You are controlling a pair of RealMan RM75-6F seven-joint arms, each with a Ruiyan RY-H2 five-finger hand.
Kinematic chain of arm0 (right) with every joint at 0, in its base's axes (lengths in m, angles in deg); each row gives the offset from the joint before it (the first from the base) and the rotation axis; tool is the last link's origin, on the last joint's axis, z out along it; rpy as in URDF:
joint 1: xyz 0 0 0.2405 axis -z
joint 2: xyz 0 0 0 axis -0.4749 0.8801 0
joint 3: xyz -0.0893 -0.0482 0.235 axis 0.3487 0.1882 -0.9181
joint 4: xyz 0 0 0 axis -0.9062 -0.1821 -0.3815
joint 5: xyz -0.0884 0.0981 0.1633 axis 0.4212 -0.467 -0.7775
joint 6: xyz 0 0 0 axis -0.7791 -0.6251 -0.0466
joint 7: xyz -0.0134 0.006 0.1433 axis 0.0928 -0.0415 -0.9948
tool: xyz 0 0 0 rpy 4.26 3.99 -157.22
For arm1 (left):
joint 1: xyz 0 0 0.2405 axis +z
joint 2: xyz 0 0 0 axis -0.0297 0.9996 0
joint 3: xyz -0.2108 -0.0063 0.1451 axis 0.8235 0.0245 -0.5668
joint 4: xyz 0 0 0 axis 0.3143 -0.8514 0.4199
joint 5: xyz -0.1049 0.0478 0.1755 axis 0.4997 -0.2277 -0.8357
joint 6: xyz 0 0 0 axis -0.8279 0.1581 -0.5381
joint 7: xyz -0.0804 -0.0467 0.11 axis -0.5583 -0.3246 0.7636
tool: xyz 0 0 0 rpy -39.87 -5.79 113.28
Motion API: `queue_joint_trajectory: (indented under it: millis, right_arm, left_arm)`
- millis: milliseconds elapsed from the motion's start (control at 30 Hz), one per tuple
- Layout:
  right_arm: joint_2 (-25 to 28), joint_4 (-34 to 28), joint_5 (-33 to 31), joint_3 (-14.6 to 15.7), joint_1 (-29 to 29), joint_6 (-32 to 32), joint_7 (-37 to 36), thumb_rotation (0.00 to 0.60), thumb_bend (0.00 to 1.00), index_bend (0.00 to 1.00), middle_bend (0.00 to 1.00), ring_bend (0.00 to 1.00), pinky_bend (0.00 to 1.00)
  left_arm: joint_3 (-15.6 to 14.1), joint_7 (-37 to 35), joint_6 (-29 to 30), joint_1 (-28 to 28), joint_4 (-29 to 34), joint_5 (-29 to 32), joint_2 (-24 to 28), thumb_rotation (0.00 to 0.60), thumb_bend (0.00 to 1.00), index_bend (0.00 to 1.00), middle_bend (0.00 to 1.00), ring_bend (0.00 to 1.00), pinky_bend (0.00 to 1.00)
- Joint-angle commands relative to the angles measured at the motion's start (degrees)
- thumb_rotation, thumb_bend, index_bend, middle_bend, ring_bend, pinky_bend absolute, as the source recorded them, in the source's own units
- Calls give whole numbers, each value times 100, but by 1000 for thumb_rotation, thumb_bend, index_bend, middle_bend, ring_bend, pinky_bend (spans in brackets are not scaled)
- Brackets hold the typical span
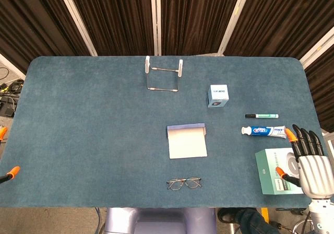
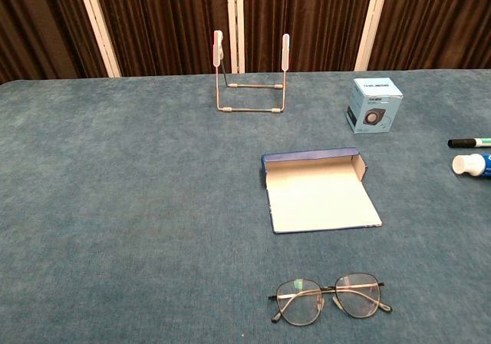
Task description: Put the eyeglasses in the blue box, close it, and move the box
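The eyeglasses (image 1: 184, 183) (image 2: 330, 298) lie folded near the table's front edge, lenses facing up. Just behind them the blue box (image 1: 187, 141) (image 2: 318, 192) lies open, its pale inside showing and its blue-edged tray at the far end. My right hand (image 1: 310, 161) hovers at the right edge of the table with its fingers straight and apart, holding nothing, well right of the glasses. Of my left hand (image 1: 10, 172) only orange fingertips show at the far left edge, spread wide with nothing between them. The chest view shows neither hand.
A teal carton (image 1: 274, 167) lies under my right hand. A toothpaste tube (image 1: 263, 131) (image 2: 469, 163) and a marker (image 1: 262, 116) (image 2: 468, 142) lie behind it. A small light-blue carton (image 1: 218, 95) (image 2: 373, 104) and a wire stand (image 1: 164, 75) (image 2: 252, 79) stand further back.
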Motion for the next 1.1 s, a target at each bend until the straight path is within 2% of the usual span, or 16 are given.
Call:
queue_joint_trajectory:
  millis: [33, 200, 333, 367, 467, 600, 867, 1100]
  right_arm:
    - [-17, 10, 1, 32, -52, -117, -9, 600, 0, 0, 0, 0, 0]
    - [-45, -77, 53, 78, -273, -526, -60, 600, 0, 0, 0, 0, 0]
    - [140, -359, 50, 157, -982, -1854, -211, 600, 0, 3, 0, 0, 0]
    - [176, -482, -29, 125, -1341, -2466, -284, 600, 0, 19, 0, 0, 0]
    - [138, -664, -294, -6, -1946, -3401, -430, 600, 0, 124, 0, 0, 0]
    - [-111, -758, -519, -131, -2413, -3975, -523, 600, 17, 314, 0, 0, 0]
    - [-659, -603, -1223, -272, -2980, -4563, -98, 600, 147, 414, 0, 0, 0]
    - [-1091, -424, -1920, -141, -3336, -4935, 562, 600, 176, 433, 0, 0, 0]
  left_arm:
    - [-2, -25, -44, -7, -17, 41, 8, 600, 0, 0, 0, 0, 0]
    - [31, -44, -100, -39, -13, 109, 9, 600, 0, 0, 0, 0, 0]
    - [64, 22, -318, -125, -82, 305, -40, 600, 0, 0, 0, 0, 0]
    - [94, 26, -455, -176, -118, 450, -57, 600, 0, 0, 0, 0, 0]
    - [157, 60, -576, -249, -136, 606, -75, 600, 0, 0, 0, 0, 0]
    - [159, 122, -639, -288, -140, 651, -109, 600, 0, 0, 0, 0, 0]
    - [165, 185, -780, -359, -190, 768, -151, 600, 0, 0, 0, 0, 0]
    - [164, 185, -819, -382, -218, 808, -161, 600, 0, 0, 0, 0, 0]
